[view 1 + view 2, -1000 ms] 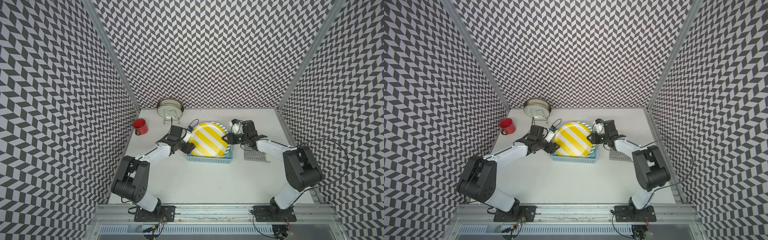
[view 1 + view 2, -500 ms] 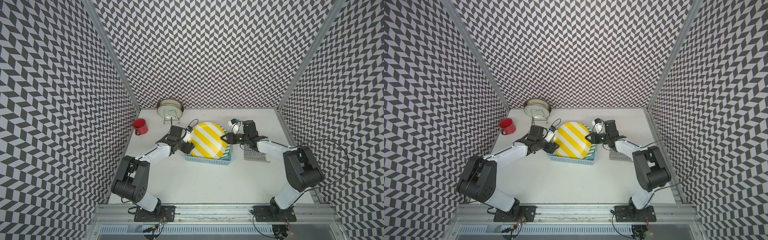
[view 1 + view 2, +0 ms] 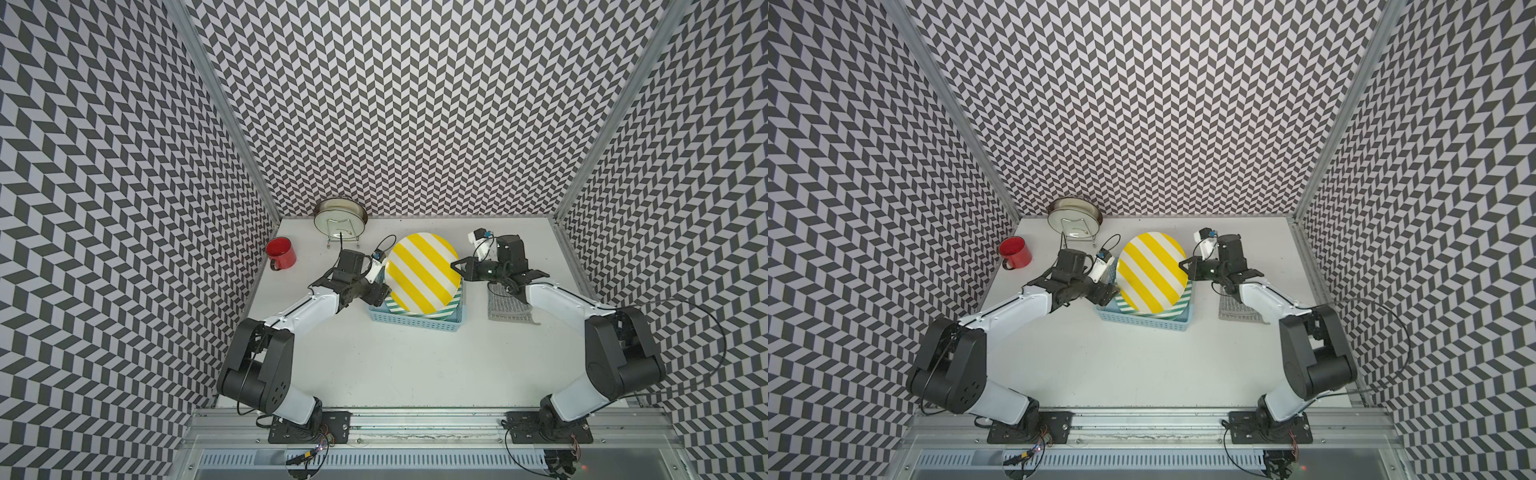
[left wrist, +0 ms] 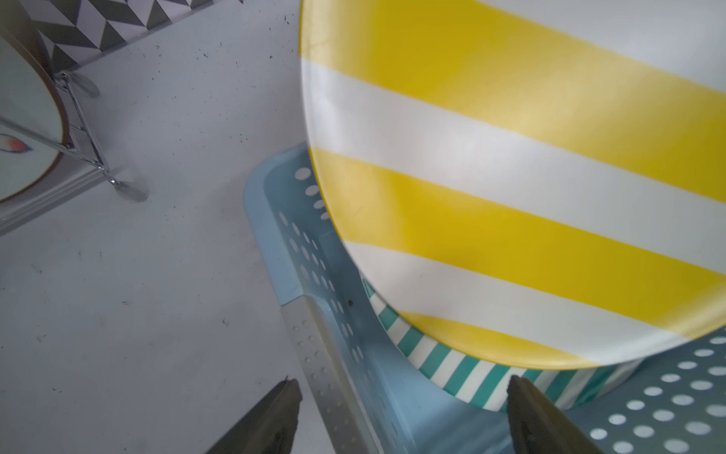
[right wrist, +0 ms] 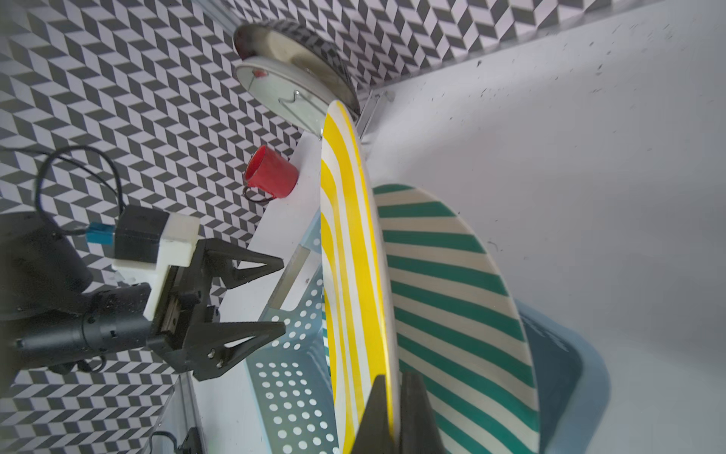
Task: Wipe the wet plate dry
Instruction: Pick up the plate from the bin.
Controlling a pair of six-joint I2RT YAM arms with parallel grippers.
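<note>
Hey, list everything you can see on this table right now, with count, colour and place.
yellow striped plate: 1, yellow and white, tilted up over the basket
green striped plate: 1, green and white, in the basket
basket: 1, light blue, table centre
cloth: 1, grey, right of basket
mug: 1, red, back left
displayed plate: 1, pale, on wire stand, back
table: 1, white
left gripper: black, open, holding nothing
right gripper: black, shut on yellow striped plate's rim

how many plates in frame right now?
3: yellow-striped plate, tilted up, held by the right gripper; green-striped plate in the blue basket beneath it; white plate on the rear wire stand. Another dish may sit behind that one.
</note>
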